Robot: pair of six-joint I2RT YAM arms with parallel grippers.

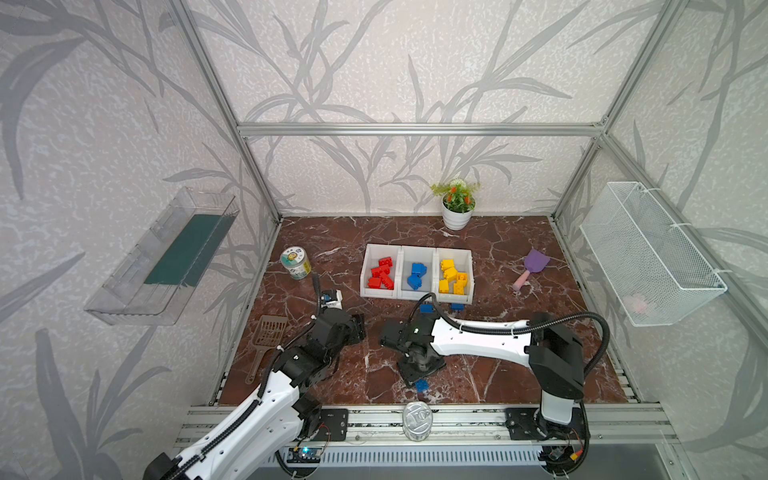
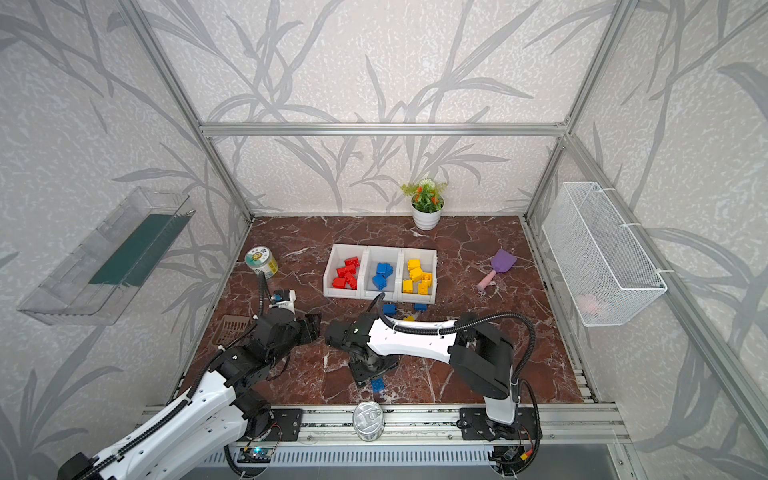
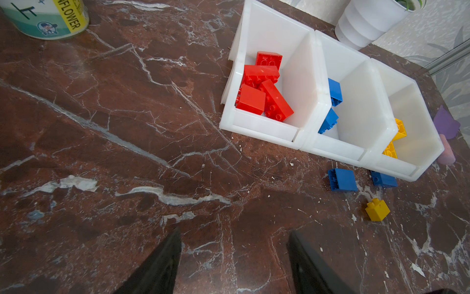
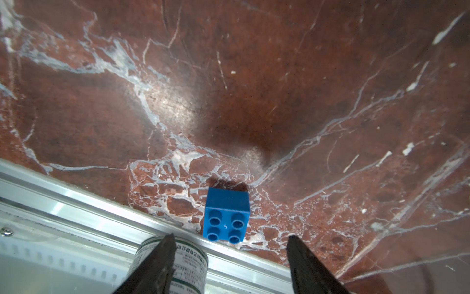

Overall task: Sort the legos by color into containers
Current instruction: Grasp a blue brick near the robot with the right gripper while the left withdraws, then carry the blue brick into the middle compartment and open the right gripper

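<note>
The containers [image 1: 379,292] are three joined white bins at mid table. In both top views the left one holds red legos [image 1: 381,272], the middle one blue legos [image 1: 417,275], the right one yellow legos [image 1: 453,276]. Two loose blue bricks [image 3: 342,179] [image 3: 384,179] and a small yellow brick [image 3: 377,209] lie before the bins. Another blue brick [image 4: 226,215] sits upright by the front rail, just ahead of my right gripper [image 4: 230,238], which points down, open and empty. My left gripper [image 3: 234,234] hovers open over bare marble left of the bins.
A labelled tin [image 1: 295,262] stands at the left, a brown slotted scoop [image 1: 270,332] nearer the left edge. A potted plant [image 1: 456,208] is at the back, a purple scoop [image 1: 532,268] to the right. A silver can [image 1: 417,419] stands on the front rail.
</note>
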